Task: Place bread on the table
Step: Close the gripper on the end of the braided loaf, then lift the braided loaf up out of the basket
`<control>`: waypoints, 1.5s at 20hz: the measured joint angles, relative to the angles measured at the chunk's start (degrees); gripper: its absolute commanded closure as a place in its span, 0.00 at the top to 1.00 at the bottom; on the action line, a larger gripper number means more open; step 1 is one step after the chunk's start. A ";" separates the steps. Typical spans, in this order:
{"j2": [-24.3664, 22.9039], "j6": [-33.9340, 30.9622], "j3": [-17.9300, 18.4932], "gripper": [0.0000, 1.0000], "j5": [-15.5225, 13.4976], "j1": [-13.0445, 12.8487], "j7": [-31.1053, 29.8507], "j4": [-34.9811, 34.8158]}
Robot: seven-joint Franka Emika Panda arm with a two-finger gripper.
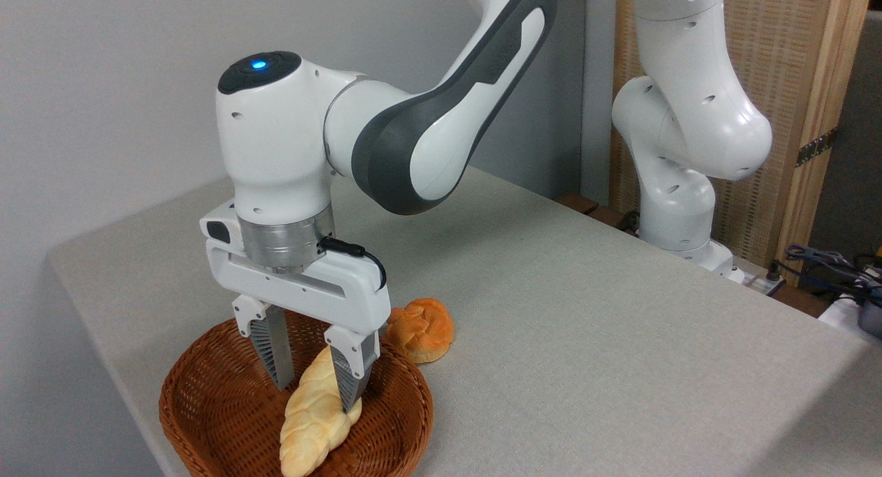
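At lower left, near the front left edge of the table [620, 339], a brown woven wicker basket [207, 401] holds the bread [310, 422], a long, pale golden braided loaf lying diagonally inside it, one end pointing toward the basket's near rim. Directly above, the end effector [315, 384] hangs vertically with its two ribbed fingers [275, 349] lowered into the basket and set fully apart; the upper part of the loaf lies between them. The right finger touches the loaf's side, while a visible gap separates the left finger from it, so no firm grip is evident. Just right of the basket, a small round orange-brown knotted bun [422, 329] rests on the grey-beige cloth. Farther right, the white arm [427, 139] bends back to its base [682, 215] at the table's far edge.
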 measured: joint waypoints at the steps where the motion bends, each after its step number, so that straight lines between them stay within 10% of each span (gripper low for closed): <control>1: 0.00 0.00 0.00 0.40 0.05 -0.07 0.00 0.00; 30: -4.65 0.51 -0.58 0.45 0.22 -0.23 0.00 0.82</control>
